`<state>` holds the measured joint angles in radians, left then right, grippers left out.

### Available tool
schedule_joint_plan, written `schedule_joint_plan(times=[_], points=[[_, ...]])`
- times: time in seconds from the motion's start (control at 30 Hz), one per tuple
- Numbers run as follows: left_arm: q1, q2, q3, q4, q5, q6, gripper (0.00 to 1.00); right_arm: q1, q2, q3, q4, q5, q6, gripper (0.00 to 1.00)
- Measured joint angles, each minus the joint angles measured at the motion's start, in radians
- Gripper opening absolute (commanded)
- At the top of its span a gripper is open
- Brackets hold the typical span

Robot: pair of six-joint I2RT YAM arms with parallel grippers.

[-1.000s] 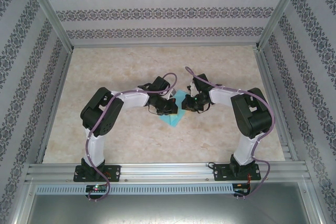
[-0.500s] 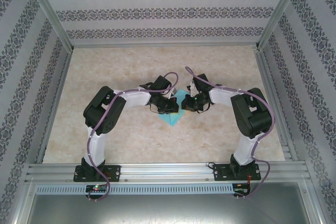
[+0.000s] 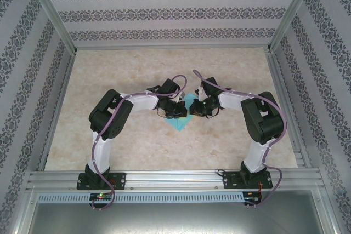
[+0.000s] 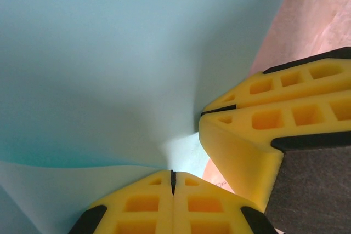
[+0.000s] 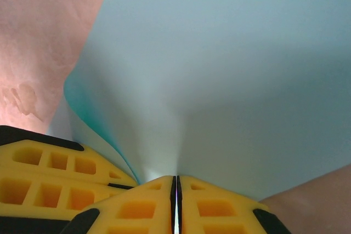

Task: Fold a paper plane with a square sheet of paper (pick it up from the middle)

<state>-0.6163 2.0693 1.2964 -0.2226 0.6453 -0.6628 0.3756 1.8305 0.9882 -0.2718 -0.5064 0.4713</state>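
The square sheet of paper (image 3: 180, 124) is turquoise and sits at the table's middle, mostly covered by the two wrists. My left gripper (image 3: 184, 111) and right gripper (image 3: 192, 109) meet tip to tip over it. Up close, the left gripper (image 4: 173, 177) is shut with the paper (image 4: 109, 69) pinched at its tips and bulging upward. The right gripper's yellow fingers (image 4: 258, 130) press in beside it. In the right wrist view the right gripper (image 5: 176, 182) is shut on a raised crease of the sheet (image 5: 219, 69), with the left fingers (image 5: 55, 173) alongside.
The marbled beige table (image 3: 137, 141) stretches all round the sheet. Patterned walls and aluminium posts (image 3: 52, 17) enclose it on three sides. A metal rail (image 3: 175, 178) with both arm bases runs along the near edge.
The left arm's elbow has drifted slightly to the right. Both grippers stay pinched together on the sheet.
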Motion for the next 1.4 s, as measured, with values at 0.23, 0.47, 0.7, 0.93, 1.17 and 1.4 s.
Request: schedule_joint_plan(times=[0.23, 0.47, 0.7, 0.93, 1.17, 1.4], points=[[0.0, 0.0, 0.0, 0.003, -0.002, -0.003, 0.0, 0.0, 0.003, 0.0, 0.0, -0.004, 0.0, 0.12], [0.0, 0.0, 0.005, 0.008, -0.002, -0.016, 0.0, 0.0, 0.003, 0.0, 0.0, -0.006, 0.0, 0.12], [0.0, 0.001, 0.019, 0.015, -0.002, -0.026, 0.0, -0.001, 0.003, 0.0, 0.0, -0.007, -0.001, 0.11], [0.0, 0.018, 0.019, 0.018, -0.002, -0.026, 0.0, -0.001, 0.003, 0.0, 0.0, -0.007, -0.001, 0.11], [0.0, 0.027, 0.021, 0.03, 0.002, -0.027, 0.0, -0.007, 0.003, 0.0, 0.0, -0.007, -0.001, 0.11], [0.0, 0.028, 0.024, 0.03, 0.002, -0.039, 0.0, -0.007, 0.003, 0.0, 0.0, -0.007, -0.003, 0.11]])
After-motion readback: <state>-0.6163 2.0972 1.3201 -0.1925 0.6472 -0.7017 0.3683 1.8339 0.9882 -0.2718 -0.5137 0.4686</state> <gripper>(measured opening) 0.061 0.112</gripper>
